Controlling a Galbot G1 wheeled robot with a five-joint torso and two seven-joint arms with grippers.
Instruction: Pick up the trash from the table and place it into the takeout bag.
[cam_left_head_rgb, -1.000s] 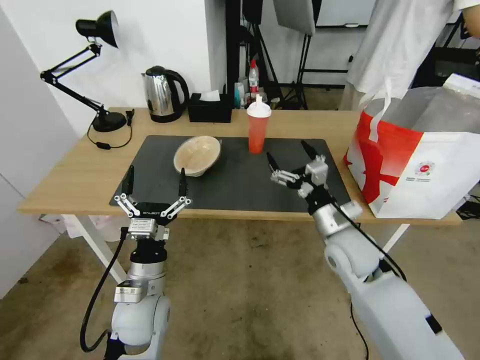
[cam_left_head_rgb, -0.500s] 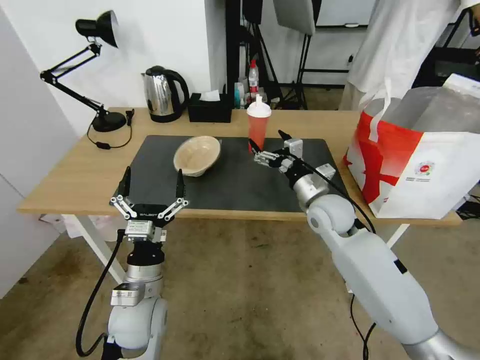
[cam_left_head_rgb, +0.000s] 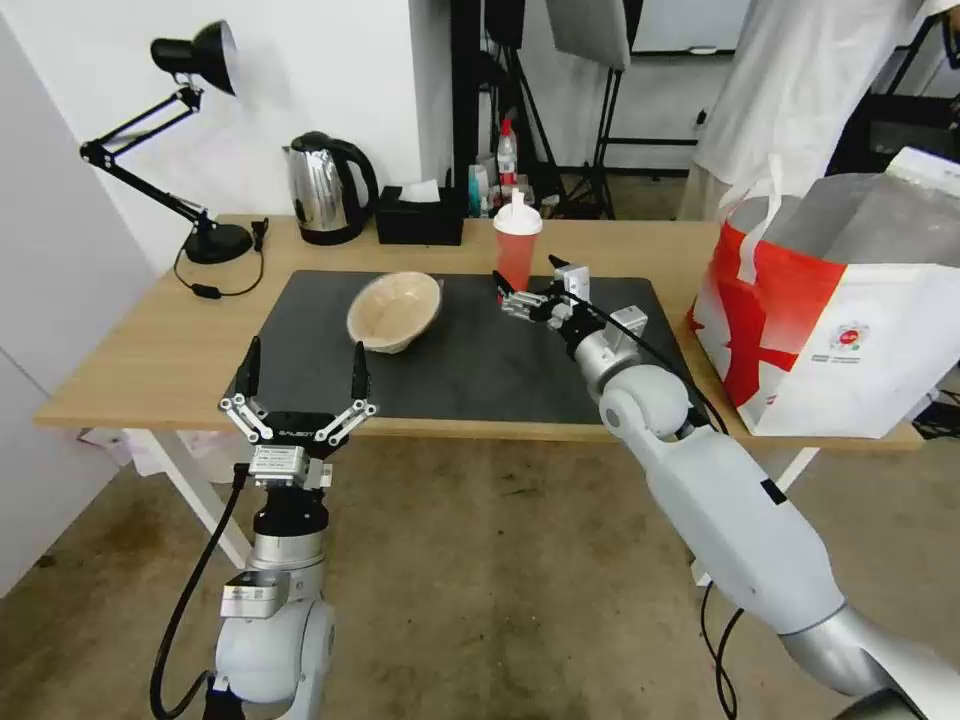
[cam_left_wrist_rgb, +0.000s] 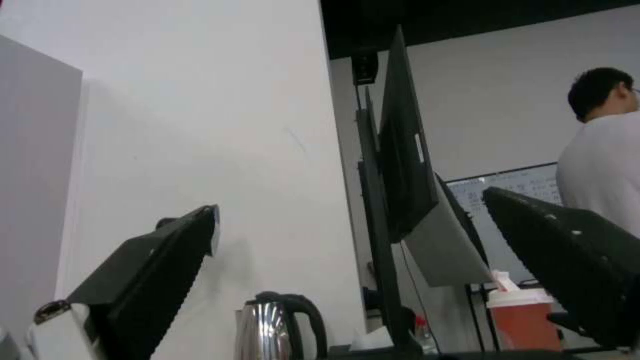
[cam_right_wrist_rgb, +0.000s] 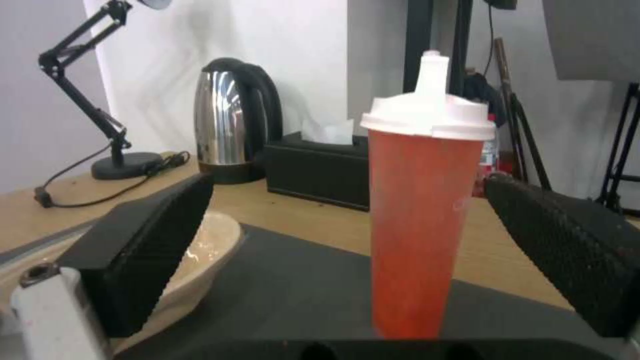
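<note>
- Cup (cam_left_head_rgb: 517, 252) stands upright on the far edge of the dark mat (cam_left_head_rgb: 470, 360), a red translucent one with a white lid, so a sideways grasp around its body seems the natural way to take it.
- The right gripper (cam_left_head_rgb: 527, 290) is level with the cup's lower half, its fingers (cam_right_wrist_rgb: 140, 245) spread wide on either side; in the right wrist view the cup sits between them with a gap on both sides, not yet touched.
- The beige paper-pulp bowl (cam_left_head_rgb: 394, 311) lies tilted on the mat's far left part, well apart from the cup, so reaching for one should not disturb the other.
- The left gripper (cam_left_head_rgb: 300, 375) hangs at the near edge of the counter (cam_left_head_rgb: 150, 340), fingers spread and empty, apparently waiting out of the way.
- The takeout bag (cam_left_head_rgb: 830, 320) stands open-mouthed at the right end of the counter, near the right arm's side, which suits a short carry.
- The steel kettle (cam_left_head_rgb: 322, 187) and black tissue box (cam_left_head_rgb: 420, 215) stand along the far edge, to the left of the cup.
</note>
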